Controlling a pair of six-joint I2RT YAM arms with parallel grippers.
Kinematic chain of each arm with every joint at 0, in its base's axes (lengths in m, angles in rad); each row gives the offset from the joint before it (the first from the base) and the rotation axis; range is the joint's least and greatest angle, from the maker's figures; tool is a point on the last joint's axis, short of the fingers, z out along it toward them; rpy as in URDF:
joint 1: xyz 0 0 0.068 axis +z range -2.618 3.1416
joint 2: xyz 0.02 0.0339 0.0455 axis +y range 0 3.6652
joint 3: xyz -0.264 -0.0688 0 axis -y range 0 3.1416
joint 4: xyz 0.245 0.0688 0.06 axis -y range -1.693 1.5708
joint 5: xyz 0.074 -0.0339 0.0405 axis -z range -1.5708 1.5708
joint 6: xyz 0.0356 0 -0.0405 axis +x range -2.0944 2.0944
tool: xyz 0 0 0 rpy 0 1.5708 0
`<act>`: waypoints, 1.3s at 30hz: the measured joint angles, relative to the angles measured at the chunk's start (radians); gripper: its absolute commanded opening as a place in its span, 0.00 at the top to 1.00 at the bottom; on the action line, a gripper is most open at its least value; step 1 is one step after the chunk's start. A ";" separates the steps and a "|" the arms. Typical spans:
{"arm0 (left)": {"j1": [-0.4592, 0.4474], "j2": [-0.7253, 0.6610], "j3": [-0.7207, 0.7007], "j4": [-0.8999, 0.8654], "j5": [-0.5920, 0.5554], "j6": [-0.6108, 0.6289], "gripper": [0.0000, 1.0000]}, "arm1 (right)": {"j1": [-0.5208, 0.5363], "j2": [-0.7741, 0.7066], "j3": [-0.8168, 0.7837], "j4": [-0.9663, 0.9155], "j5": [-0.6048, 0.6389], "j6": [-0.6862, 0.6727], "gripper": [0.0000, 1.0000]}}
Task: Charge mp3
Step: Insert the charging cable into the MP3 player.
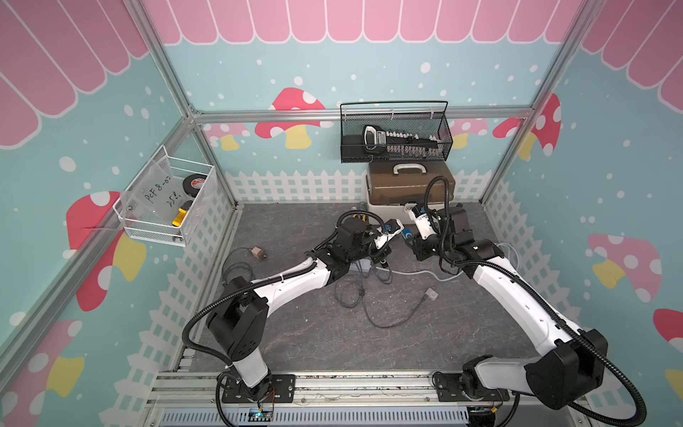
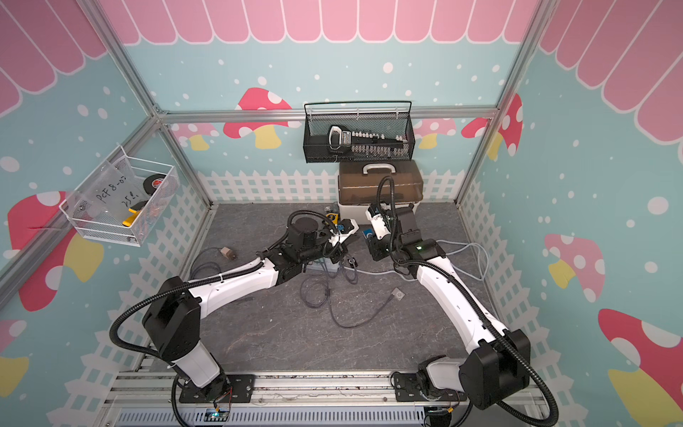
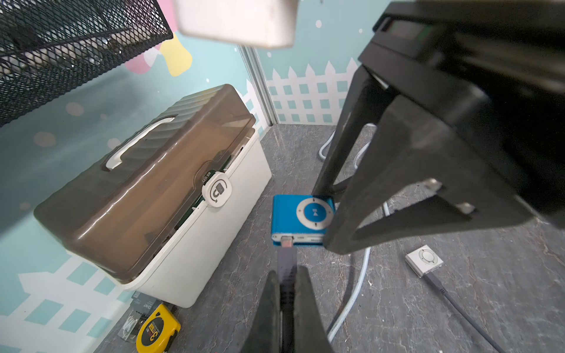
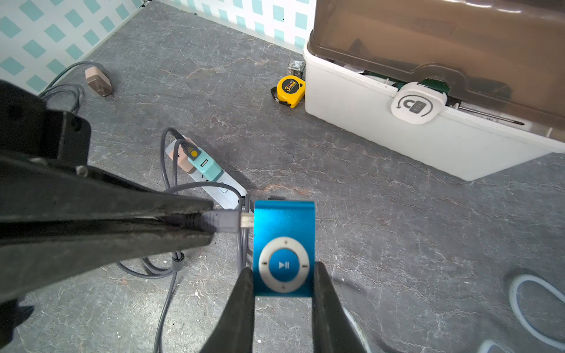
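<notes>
Gripping the mp3 player (image 4: 282, 223), the right gripper (image 4: 282, 270) steadies it against the cable plug (image 4: 224, 220) pinched by the left gripper (image 3: 287, 273)

Power strip (image 1: 361, 267) mostly under left arm (image 1: 295, 281).

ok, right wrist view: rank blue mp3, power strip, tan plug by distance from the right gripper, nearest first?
1. blue mp3: held between the right gripper fingers.
2. power strip: just past the mp3, toward the robot's left.
3. tan plug: farthest, well out on the robot's left.
</notes>
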 measured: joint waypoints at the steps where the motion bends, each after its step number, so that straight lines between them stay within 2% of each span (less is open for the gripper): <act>1: -0.002 0.003 0.004 0.000 -0.002 0.000 1.00 | 0.000 0.000 0.000 0.002 0.003 0.000 0.93; 30: -0.026 0.032 0.042 -0.013 -0.068 0.051 1.00 | 0.012 -0.019 -0.028 0.039 0.037 -0.009 0.96; 39: -0.013 0.032 -0.037 0.104 -0.021 0.059 1.00 | -0.001 -0.036 -0.075 0.073 -0.016 -0.032 0.97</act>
